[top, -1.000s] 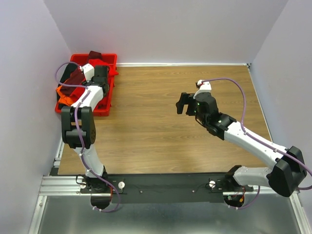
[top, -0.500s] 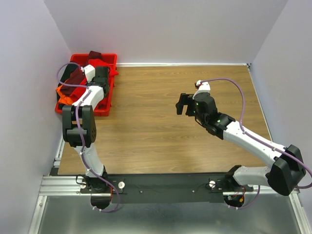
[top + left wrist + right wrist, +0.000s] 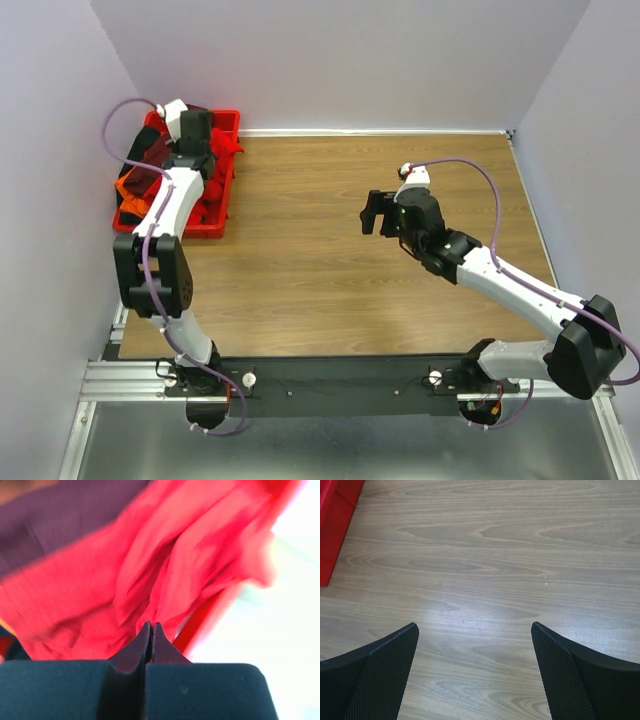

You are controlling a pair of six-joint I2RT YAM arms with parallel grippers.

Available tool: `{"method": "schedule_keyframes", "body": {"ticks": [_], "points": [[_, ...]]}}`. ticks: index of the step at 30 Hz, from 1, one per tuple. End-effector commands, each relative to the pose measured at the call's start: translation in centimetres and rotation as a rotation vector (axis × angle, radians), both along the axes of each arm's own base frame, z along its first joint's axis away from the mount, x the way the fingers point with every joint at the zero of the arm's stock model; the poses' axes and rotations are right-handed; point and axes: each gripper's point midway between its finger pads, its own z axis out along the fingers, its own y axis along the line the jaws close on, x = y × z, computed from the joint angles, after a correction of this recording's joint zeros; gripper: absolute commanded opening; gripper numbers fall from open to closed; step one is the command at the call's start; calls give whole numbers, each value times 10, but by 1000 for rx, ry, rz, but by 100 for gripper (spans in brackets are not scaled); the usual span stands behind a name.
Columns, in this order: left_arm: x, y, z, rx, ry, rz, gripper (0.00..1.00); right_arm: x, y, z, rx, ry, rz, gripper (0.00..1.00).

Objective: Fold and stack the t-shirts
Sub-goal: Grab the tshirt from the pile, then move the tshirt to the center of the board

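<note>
Shirts: bright red t-shirt (image 3: 165, 575), dark maroon t-shirt (image 3: 60, 520) and orange t-shirt (image 3: 131, 186) lie heaped in the red tray (image 3: 229, 119); the tray sits at the far left corner of the table (image 3: 330, 270)
Left fingers (image 3: 134, 652): pressed together on a gathered fold of the bright red t-shirt
Right fingers (image 3: 385, 672): spread wide, holding nothing; above bare table near the middle
Handling: probably light, limp and thin; likely to drape and drag its neighbours along; a hem or shoulder should give a cleaner hold than this mid-body bunch
Change: left fingers stood wide a second ago, now closed; left wrist has shifted toward the tray's far end; right arm unmoved
</note>
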Motion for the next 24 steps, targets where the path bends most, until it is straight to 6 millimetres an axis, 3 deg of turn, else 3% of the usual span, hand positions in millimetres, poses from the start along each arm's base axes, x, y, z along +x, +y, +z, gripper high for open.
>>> {"method": "schedule_keyframes", "body": {"ticks": [1,3,4,10,11,13,14,17,19,21,24], "points": [[-1,-22,134,17,-270,-131,0,6,1,9,-10,-15,-3,100],[-5,-33,158,32,-308,-177,0,7,1,13,-10,-23,-8,100],[-8,-48,177,34,-340,-213,0,8,1,14,-11,-26,-12,100],[-53,-105,277,64,-545,-337,0,11,2,28,3,-54,-17,100],[-60,-128,286,51,-567,-388,0,11,1,30,5,-58,-20,100],[-74,-146,307,32,-617,-422,0,11,0,36,14,-69,-24,100],[-81,-168,311,16,-627,-470,0,11,-1,41,21,-77,-28,100],[-94,-199,319,-1,-645,-509,0,8,-2,50,43,-93,-26,100],[-102,-237,318,-27,-643,-577,0,4,-5,61,66,-116,-29,100],[-110,-275,313,-56,-637,-659,0,1,-9,67,77,-128,-33,100],[-102,-323,293,-82,-604,-745,0,-5,-19,75,95,-151,-64,100]]}}
